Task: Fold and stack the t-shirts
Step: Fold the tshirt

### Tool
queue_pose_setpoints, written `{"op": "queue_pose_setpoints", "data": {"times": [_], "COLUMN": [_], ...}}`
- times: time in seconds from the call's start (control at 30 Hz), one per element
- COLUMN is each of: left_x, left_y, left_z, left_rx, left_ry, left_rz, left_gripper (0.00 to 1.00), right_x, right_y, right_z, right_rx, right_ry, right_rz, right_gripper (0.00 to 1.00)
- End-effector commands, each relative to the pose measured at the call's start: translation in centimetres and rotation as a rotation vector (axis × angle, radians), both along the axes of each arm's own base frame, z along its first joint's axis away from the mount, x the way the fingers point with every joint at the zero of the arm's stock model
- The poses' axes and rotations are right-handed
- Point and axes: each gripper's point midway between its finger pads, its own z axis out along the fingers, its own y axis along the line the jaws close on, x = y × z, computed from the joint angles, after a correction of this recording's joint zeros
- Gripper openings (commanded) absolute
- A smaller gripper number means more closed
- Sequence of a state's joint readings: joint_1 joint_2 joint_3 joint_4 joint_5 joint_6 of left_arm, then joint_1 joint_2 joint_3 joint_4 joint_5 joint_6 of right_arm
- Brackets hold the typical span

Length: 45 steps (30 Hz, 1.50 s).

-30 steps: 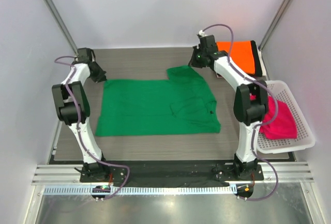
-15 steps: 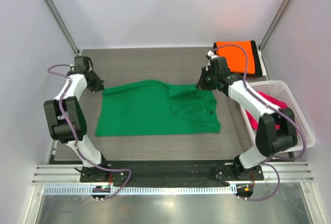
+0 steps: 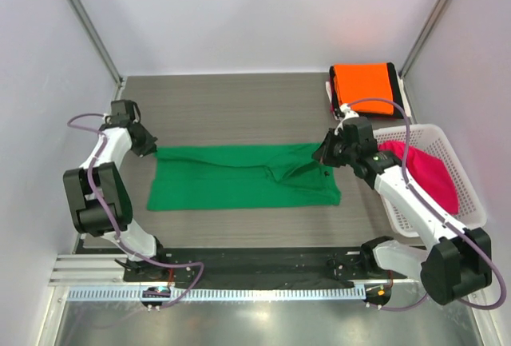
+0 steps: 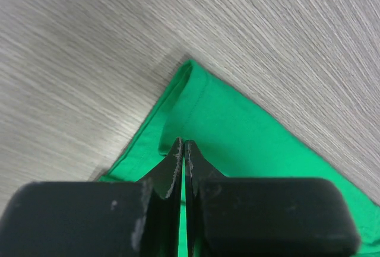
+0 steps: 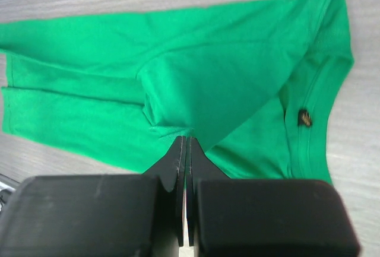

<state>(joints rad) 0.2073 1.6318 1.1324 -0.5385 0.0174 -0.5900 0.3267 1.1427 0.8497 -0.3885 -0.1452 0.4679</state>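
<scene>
- Grey wood-grain table point(image 3: 239, 98), green t-shirt point(image 3: 231, 186) flat mid-table.
- left tool point(image 4: 183, 145): closed tight, pinching the shirt's far-left corner.
- right tool point(image 5: 183, 141): closed tight, pinching a raised fold by the collar, far-right edge.
- Shirt reads as a long band, creased near the collar.
- magenta t-shirt point(image 3: 431, 178) bunched in white basket point(image 3: 471, 210), right side.
- orange t-shirt point(image 3: 363, 86) folded, far-right corner.
</scene>
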Motion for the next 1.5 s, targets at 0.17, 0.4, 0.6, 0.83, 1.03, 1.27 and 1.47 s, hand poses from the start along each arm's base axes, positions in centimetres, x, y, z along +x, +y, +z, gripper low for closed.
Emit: {"op": "queue_pose_setpoints", "data": {"times": [0.17,0.4,0.6,0.83,1.03,1.27,1.47], "left_x": [-1.2,-2.0,-3.1,-5.0,-5.0,-4.4,-5.3], "left_y": [1.4,1.5,2.0,4.0,4.2,-1.7,-6.9], "left_z": [1.0,0.6,0.0,0.3,3.0,2.7,-1.8], "left_rx": [0.072,0.086,0.119,0.212,0.241,0.189,0.171], "left_ry": [-0.020,-0.005,0.042,0.107,0.025,-0.008,0.135], "left_rz": [0.021,0.022,0.038,0.131,0.157,-0.004,-0.146], "left_gripper": [0.00,0.00,0.00,0.84,0.95,0.88,0.85], "right_x": [-2.7,-4.1,-6.5,-8.0,-5.9,-4.0,-1.9], "right_y": [-0.8,-2.3,-3.3,-5.4,-3.7,3.4,4.0], "right_z": [0.1,-0.7,-3.2,-5.5,-3.0,-4.0,-9.4], "right_rx": [0.035,-0.001,0.009,-0.021,0.044,0.052,-0.038], "right_ry": [0.011,0.041,0.115,0.177,0.146,0.228,0.373], "right_rz": [-0.051,-0.104,-0.168,-0.311,-0.285,-0.141,-0.238], "right_gripper": [0.01,0.01,0.01,0.72,0.74,0.73,0.73]}}
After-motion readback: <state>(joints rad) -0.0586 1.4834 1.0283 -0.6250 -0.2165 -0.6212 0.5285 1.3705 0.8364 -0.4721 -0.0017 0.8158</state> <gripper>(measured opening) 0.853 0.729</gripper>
